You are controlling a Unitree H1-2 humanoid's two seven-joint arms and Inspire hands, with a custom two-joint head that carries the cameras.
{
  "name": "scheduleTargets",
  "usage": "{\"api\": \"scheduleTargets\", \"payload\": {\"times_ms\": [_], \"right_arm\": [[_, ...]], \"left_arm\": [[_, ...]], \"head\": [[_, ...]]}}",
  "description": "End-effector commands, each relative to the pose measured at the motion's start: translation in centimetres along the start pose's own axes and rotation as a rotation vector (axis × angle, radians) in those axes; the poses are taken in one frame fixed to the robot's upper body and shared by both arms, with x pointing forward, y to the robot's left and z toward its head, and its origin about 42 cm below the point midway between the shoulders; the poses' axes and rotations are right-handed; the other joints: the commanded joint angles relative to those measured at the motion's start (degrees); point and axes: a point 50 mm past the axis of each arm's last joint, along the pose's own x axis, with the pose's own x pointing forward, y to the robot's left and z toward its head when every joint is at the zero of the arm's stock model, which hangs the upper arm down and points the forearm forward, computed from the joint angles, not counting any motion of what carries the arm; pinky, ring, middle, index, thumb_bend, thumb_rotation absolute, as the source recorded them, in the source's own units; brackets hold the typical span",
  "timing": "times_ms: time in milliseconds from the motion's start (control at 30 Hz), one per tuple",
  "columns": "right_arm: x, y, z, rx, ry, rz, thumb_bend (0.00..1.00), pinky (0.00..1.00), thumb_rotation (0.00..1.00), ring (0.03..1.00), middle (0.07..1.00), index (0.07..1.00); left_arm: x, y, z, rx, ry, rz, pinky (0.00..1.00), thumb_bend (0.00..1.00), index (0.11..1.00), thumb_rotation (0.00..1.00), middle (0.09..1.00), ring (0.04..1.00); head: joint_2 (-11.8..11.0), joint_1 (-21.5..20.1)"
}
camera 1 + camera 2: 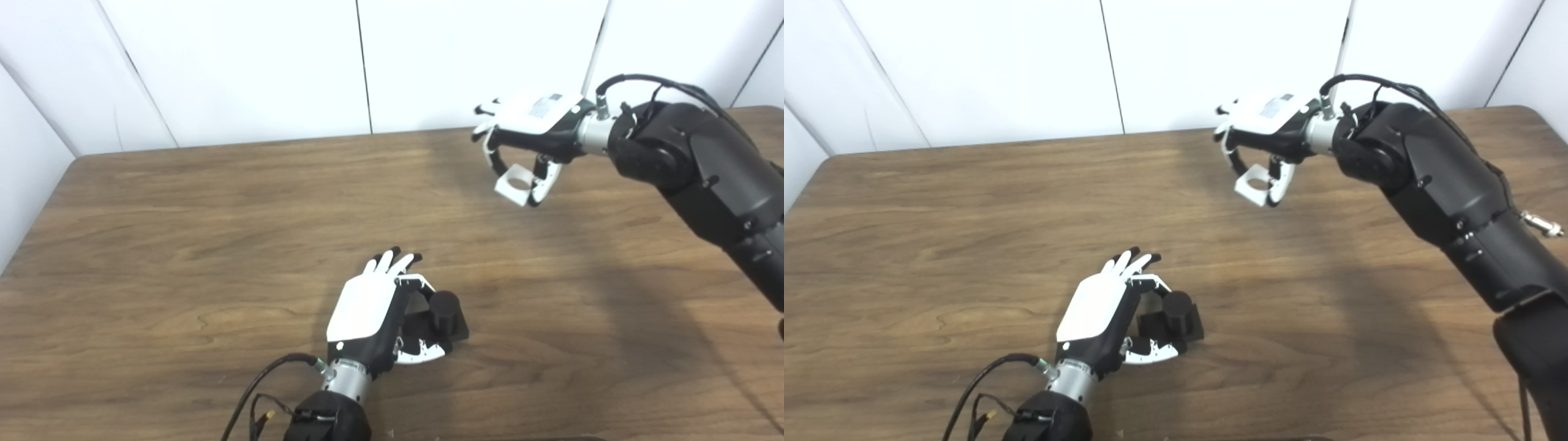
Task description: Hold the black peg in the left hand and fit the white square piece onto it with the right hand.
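Wood-grain table point(184, 245) with plain white wall panels point(245, 67) behind it, pretty bare setup. Near the front edge sits the black peg point(444, 309), a stubby round post on a flat black base that rests on the wood. Left hand point(373, 312) is right beside it, fingers stretched forward and thumb curled along the base's near side, and it's gripping the thing between index finger and thumb. Well apart, up near the far right, the right hand point(527, 131) hangs above the table, fingers pinched on the white square piece point(514, 184), whose round hole shows.
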Motion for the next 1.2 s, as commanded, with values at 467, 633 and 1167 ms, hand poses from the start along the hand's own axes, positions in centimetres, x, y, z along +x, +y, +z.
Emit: {"api": "scheduleTargets", "payload": {"times_ms": [467,633,1167], "right_arm": [[-3.9,-4.7,6.4,-0.060,-0.144,-0.116,0.53,1.00,0.14,1.000,0.899,0.489],[-4.4,-5.2,8.0,-0.075,-0.189,-0.120,0.53,1.00,0.14,1.000,0.896,0.489],[-4.4,-5.6,10.7,-0.065,-0.269,-0.138,0.53,1.00,0.14,1.000,0.893,0.488]], "left_arm": [[-0.3,-0.8,-1.6,0.030,0.064,-0.071,1.00,0.52,0.493,0.07,0.927,1.000],[-0.3,-0.8,-1.6,0.028,0.063,-0.069,1.00,0.52,0.493,0.07,0.926,1.000],[-0.1,-0.8,-1.2,0.025,0.061,-0.067,1.00,0.52,0.493,0.07,0.926,1.000]], "head": [[0.6,0.1],[1.1,0.1],[1.8,0.2]]}}
